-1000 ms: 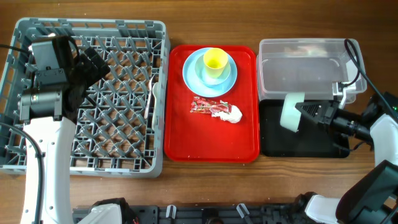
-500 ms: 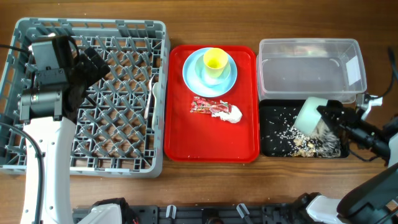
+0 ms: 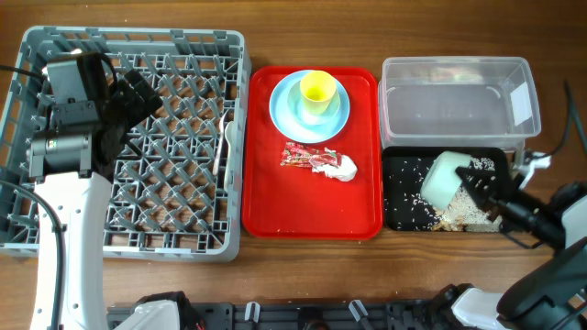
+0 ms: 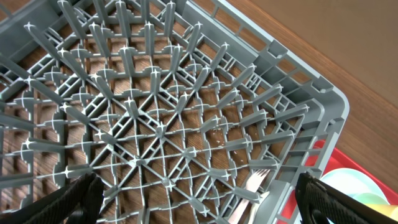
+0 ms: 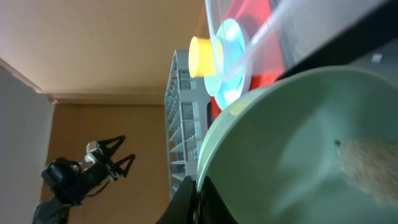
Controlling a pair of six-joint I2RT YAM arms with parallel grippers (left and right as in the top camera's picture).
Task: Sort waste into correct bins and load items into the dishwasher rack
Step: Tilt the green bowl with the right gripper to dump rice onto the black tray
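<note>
We are tipping the green bowl (image 3: 442, 176) sideways over the black tray (image 3: 396, 216), right fingers (image 5: 185, 205) pinching its rim, to dump rice (image 3: 415, 203) there, while left fingers (image 4: 68, 202) are hanging wide over the rack (image 3: 138, 35).

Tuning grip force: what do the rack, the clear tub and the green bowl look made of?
The dishwasher rack looks like moulded grey plastic, matte, going by its ribbed lattice. The clear tub looks like transparent plastic, glossy, with see-through walls. The pale green bowl is probably plastic or melamine with a smooth satin finish; the look leaves it open.
</note>
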